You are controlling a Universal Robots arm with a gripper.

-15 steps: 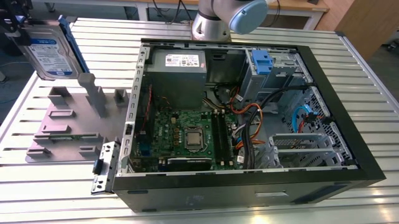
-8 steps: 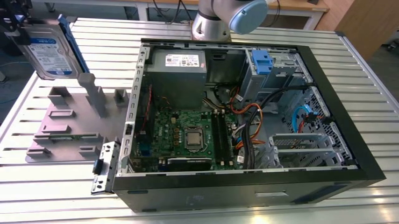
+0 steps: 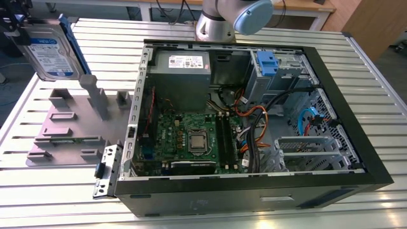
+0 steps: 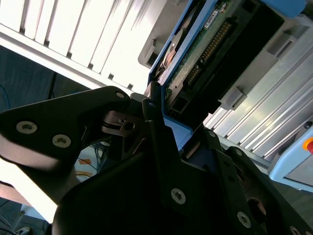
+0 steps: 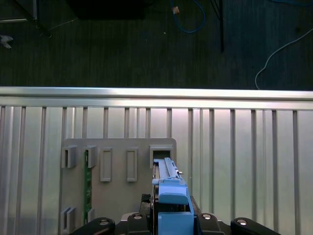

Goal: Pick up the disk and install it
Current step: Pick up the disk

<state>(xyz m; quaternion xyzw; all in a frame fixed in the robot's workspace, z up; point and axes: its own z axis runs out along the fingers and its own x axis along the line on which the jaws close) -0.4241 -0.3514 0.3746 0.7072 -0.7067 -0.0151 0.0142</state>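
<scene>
Robot workbench, exterior view: the disk (image 3: 49, 50) is held clamped in the gripper (image 3: 18, 25) at the far corner of the slatted metal table (image 3: 375, 81), on the exterior view's left, well apart from the open PC case (image 3: 356, 143). The disk is carried upright, label side to the cam., w/ its blue carrier bracket seen along the edge nearer the case. Its lower end hangs over the far end of the grey fixture plate (image 3: 70, 129); contact w/ the plate's posts can't be told from here.

In the second wrist view the gripper (image 4: 166, 125) is shown clenched on the disk (image 4: 195, 44), jaws closed against the blue bracket, w/ the green circuit board and connector side exposed.

In the first wrist view the disk (image 5: 168, 196) is seen edge-on, blue bracket uppermost, gripped by the gripper (image 5: 171, 224) and lined up approx. over an open slot at one end of the fixture plate (image 5: 117, 161). The table (image 5: 244, 147) runs beneath, and a dark floor w/ loose cables (image 5: 195, 7) lies beyond its edge.

Inside the case, a grey power supply (image 3: 181, 67) is mounted at the far side, a green motherboard (image 3: 190, 138) lies below it, and a grey drive bay w/ a blue latch (image 3: 266, 62) sits at the far corner toward the exterior view's right. The arm base (image 3: 219, 21) stands on the table just behind the case. A small metal bracket (image 3: 106, 169) is propped by the case's near corner.
</scene>
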